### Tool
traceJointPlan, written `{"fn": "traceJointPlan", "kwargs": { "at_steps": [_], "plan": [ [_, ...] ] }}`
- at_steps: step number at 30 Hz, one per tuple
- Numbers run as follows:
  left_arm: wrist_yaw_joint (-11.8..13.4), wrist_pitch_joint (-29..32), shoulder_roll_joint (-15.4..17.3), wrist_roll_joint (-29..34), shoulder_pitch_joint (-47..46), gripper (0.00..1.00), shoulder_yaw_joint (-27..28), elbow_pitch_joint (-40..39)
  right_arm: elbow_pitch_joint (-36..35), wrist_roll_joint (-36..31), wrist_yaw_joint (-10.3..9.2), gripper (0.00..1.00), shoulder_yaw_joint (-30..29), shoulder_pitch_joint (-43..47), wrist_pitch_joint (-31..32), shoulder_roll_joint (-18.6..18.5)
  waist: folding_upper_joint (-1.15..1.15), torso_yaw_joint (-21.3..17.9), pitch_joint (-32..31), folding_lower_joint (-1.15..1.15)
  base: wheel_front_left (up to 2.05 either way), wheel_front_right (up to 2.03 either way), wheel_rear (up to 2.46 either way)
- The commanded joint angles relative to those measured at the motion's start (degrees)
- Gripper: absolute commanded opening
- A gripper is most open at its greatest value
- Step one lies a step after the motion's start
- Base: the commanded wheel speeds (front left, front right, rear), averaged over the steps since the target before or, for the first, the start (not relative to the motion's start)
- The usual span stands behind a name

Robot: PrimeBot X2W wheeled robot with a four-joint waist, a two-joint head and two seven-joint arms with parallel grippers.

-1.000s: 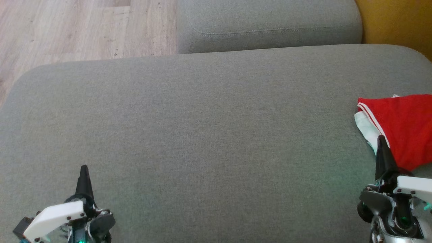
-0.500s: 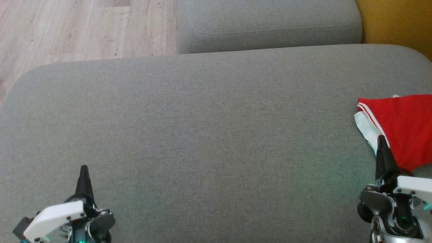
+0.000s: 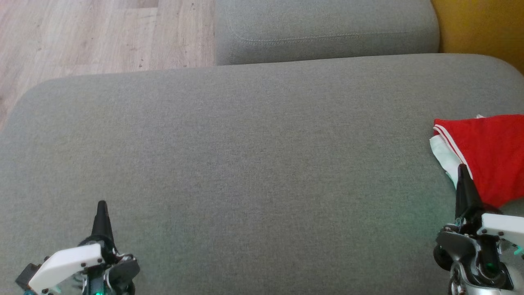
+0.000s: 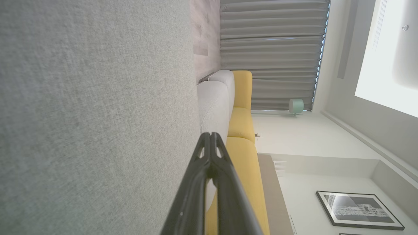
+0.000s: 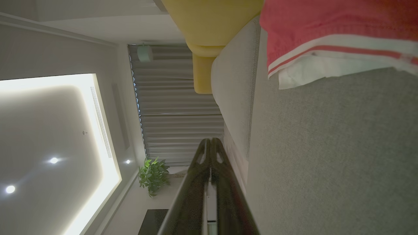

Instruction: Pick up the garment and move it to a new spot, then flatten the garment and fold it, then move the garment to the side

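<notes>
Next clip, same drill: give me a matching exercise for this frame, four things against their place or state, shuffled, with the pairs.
1 garment
2 left gripper
3 right gripper
4 wooden floor

A upper left of head view
B shut, lower right
C red, white-striped, far right on grey cushion
D shut, lower left

Pairs: 1-C, 2-D, 3-B, 4-A

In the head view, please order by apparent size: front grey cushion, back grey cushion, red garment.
Largest to smallest:
front grey cushion
back grey cushion
red garment, cut off by the frame edge
</notes>
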Motion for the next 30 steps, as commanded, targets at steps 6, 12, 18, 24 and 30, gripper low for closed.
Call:
{"fn": "traceJointPlan", "kwargs": {
  "at_steps": [6,12,18,24,30],
  "plan": [
    [-0.4,0.4,0.5,-0.3,-2.7,0.00,2.3,-2.1,-2.3,0.4,-0.03,0.00,1.2,-1.1,0.4,-0.3,0.00,0.0,0.0,0.00,0.00,0.00,0.00],
    [-0.4,0.4,0.5,-0.3,-2.7,0.00,2.3,-2.1,-2.3,0.4,-0.03,0.00,1.2,-1.1,0.4,-0.3,0.00,0.0,0.0,0.00,0.00,0.00,0.00],
    [-0.4,0.4,0.5,-0.3,-2.7,0.00,2.3,-2.1,-2.3,0.4,-0.03,0.00,1.2,-1.1,0.4,-0.3,0.00,0.0,0.0,0.00,0.00,0.00,0.00],
    [-0.4,0.4,0.5,-0.3,-2.7,0.00,2.3,-2.1,-2.3,0.4,-0.03,0.00,1.2,-1.1,0.4,-0.3,0.00,0.0,0.0,0.00,0.00,0.00,0.00],
    [-0.4,0.4,0.5,-0.3,-2.7,0.00,2.3,-2.1,-2.3,0.4,-0.03,0.00,1.2,-1.1,0.4,-0.3,0.00,0.0,0.0,0.00,0.00,0.00,0.00]
  ]
}}
